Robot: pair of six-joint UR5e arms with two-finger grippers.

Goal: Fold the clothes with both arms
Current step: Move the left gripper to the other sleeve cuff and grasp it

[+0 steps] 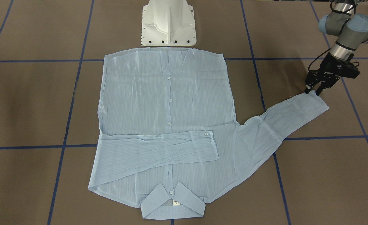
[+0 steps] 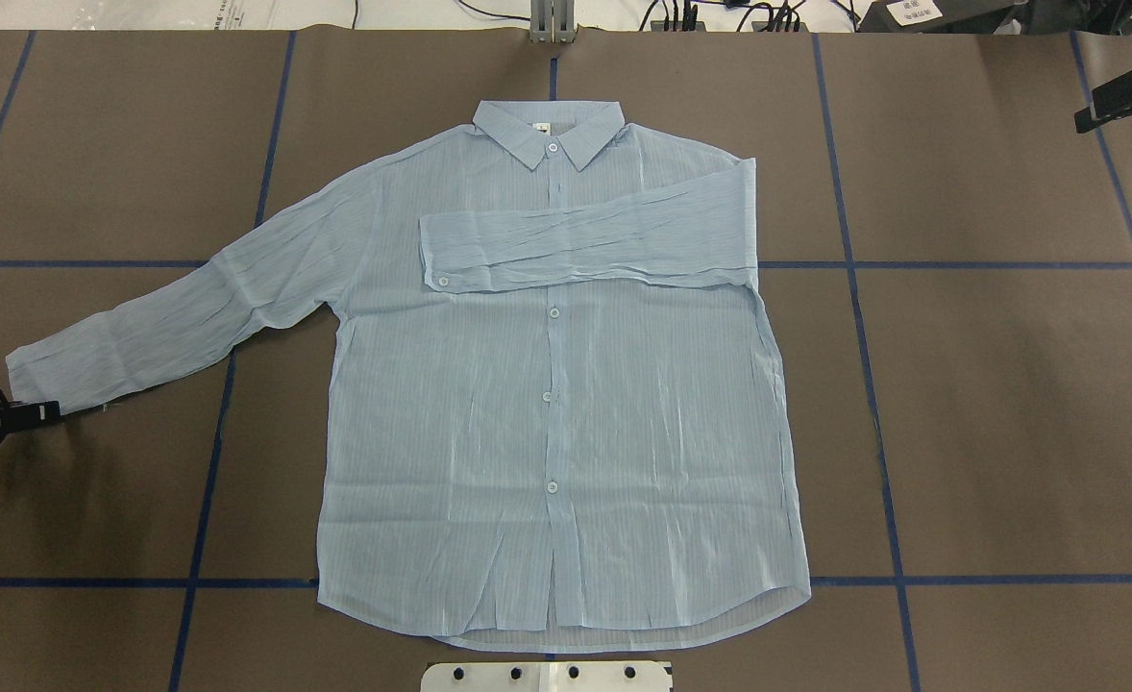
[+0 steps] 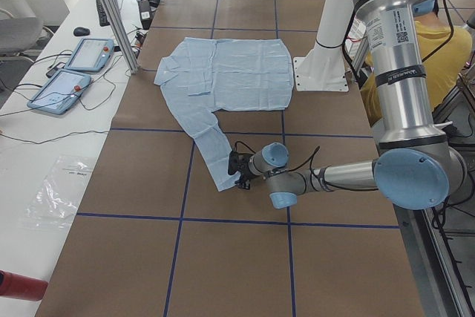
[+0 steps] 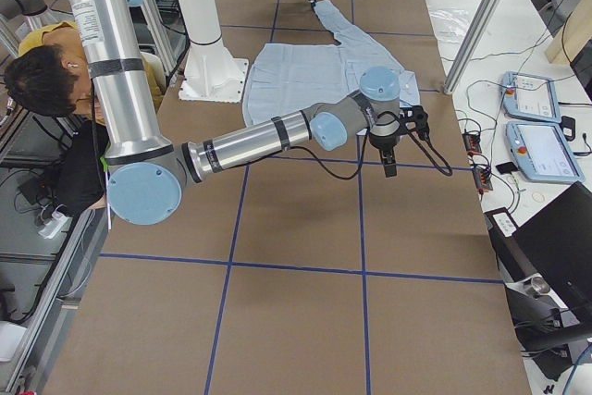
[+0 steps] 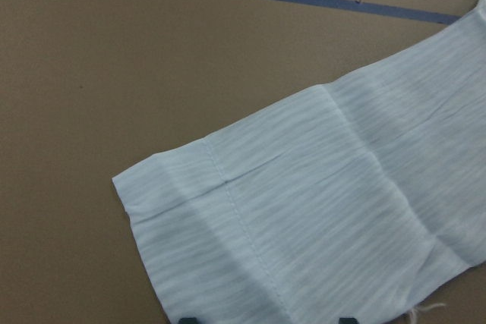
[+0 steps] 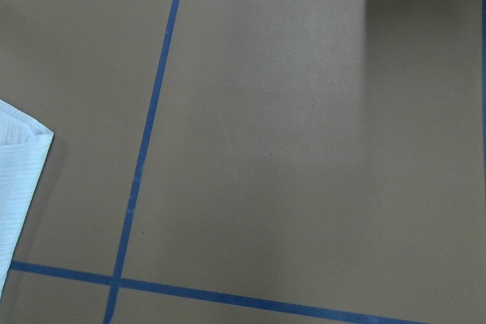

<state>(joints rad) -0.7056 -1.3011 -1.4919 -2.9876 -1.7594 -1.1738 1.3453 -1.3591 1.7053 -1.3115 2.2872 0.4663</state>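
Shirt: I see the shirt (image 2: 547,404) spread flat in the middle of the table (image 2: 1008,384), button side up. Its collar (image 2: 547,130) is at the far edge from the robot and its hem lies just in front of the white base (image 1: 168,23).
Folded sleeve: The sleeve (image 2: 585,240) on the robot's right side lies across the chest, with its buttoned cuff ending past the button line.
Loose sleeve: The other sleeve (image 2: 191,317) runs out flat and slanting toward the robot's left side, over a blue tape line (image 2: 215,432).
Cuff: My left wrist camera shows the open cuff (image 5: 197,218) flat on the brown surface.
Left gripper: The left gripper (image 1: 312,92) is low at the end of that cuff. Its fingertips (image 5: 190,319) are spread apart, with the cuff edge between them.
Right gripper: The right gripper (image 2: 1128,94) hangs over bare table, well off the shirt's right side. Its fingers stand wide open.
Right wrist camera: I get only a corner of the fabric at the left edge, then table and tape.
Surroundings: A person in a yellow top (image 3: 438,50) is behind the robot.
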